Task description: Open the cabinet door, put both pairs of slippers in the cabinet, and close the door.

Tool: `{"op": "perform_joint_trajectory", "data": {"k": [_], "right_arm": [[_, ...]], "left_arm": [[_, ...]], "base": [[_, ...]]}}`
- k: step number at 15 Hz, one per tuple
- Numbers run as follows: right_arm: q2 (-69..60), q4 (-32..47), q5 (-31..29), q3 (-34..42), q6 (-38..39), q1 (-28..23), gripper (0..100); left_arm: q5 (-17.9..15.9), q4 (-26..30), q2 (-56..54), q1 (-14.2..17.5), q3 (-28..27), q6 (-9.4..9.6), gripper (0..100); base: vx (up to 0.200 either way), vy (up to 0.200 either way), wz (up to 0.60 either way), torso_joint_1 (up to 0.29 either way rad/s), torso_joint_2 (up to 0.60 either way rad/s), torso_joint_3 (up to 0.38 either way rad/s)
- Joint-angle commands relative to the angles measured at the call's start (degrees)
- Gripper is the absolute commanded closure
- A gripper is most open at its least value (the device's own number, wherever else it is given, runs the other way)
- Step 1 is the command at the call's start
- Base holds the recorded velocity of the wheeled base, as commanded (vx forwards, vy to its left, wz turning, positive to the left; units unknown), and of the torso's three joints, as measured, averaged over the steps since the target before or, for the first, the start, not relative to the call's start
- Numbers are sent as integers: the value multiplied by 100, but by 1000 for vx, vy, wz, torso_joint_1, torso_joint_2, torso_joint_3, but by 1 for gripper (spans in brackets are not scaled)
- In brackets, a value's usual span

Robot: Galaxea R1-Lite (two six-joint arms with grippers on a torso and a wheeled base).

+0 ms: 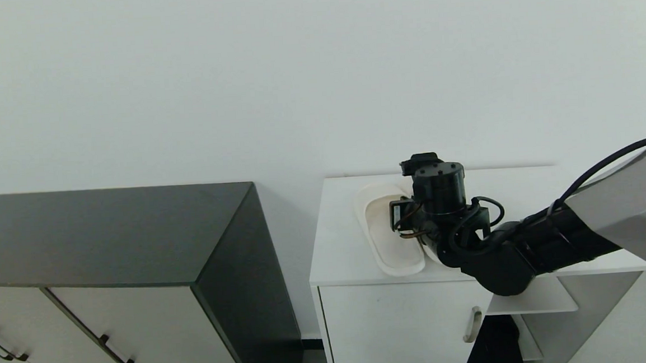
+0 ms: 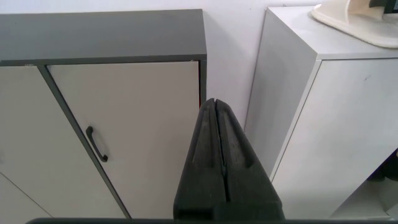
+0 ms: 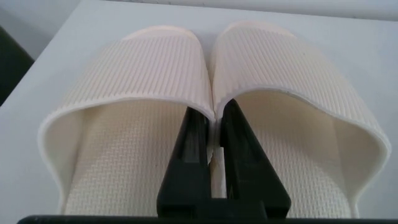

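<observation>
A pair of cream slippers [image 1: 384, 239] lies side by side on top of the white cabinet [image 1: 341, 253]. In the right wrist view my right gripper [image 3: 214, 118] reaches into both slippers, one finger in the left slipper [image 3: 137, 81] and one in the right slipper [image 3: 298, 74], shut on their two touching inner walls. The head view shows that right gripper [image 1: 399, 217] over the pair. My left gripper [image 2: 214, 107] is shut with nothing in it, low in front of the dark cabinet's beige door [image 2: 130, 124], whose black handle [image 2: 96, 144] is off to one side.
The dark-topped cabinet [image 1: 107, 234] stands left of the white one with its doors closed and black handles [image 1: 114, 351]. A narrow gap separates the two cabinets. The white cabinet has a closed front door [image 1: 393, 328] with a pale handle [image 1: 472, 324] and an open shelf [image 1: 532, 298] to its right.
</observation>
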Motion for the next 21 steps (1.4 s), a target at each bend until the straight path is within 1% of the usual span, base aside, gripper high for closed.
{"op": "perform_joint_trajectory", "data": {"k": [1, 3, 4, 6, 8, 9, 10, 12, 15, 17, 20, 21], "right_arm": [[-470, -3, 85, 289, -7, 76, 100], [-1050, 6, 569, 807, -77, 191, 100], [-1323, 15, 674, 1036, -112, 252, 100], [-1744, 6, 700, 1519, -112, 446, 100], [-2158, -3, 885, 2143, -86, 736, 100], [-2254, -3, 938, 2275, -86, 788, 100], [-2474, -12, 955, 2600, -60, 850, 100], [-2632, -12, 955, 2846, 63, 859, 100], [-2650, -12, 929, 2864, 63, 938, 100], [-2641, -12, 911, 2899, 63, 1105, 100], [-2623, -12, 885, 2908, 63, 1122, 100], [-2623, -12, 885, 2917, 63, 1122, 100]], "left_arm": [[1, -1, 7, 0, 0, 0, 100], [1, -1, 7, 0, 0, 0, 100], [1, -1, 7, 0, 0, 0, 100], [1, -1, 7, 0, 0, 0, 100], [1, -1, 7, 0, 0, 0, 100], [1, -1, 7, 0, 0, 0, 100], [1, -1, 7, 0, 0, 0, 100], [1, -1, 7, 0, 0, 0, 100], [1, -1, 7, 0, 0, -9, 100], [1, -1, 7, 0, 0, -9, 100], [1, -1, 7, 0, 0, -9, 100], [1, -1, 7, 0, 0, 0, 100]], "base": [[0, 0, 0, 0, 0, 0], [0, 0, 0, 0, 0, 0], [0, 0, 0, 0, 0, 0], [0, 0, 0, 0, 0, 0], [0, 0, 0, 0, 0, 0], [0, 0, 0, 0, 0, 0], [0, 0, 0, 0, 0, 0], [0, 0, 0, 0, 0, 0], [0, 0, 0, 0, 0, 0], [0, 0, 0, 0, 0, 0], [0, 0, 0, 0, 0, 0], [-200, 0, 0, 2, 2, -2]]}}
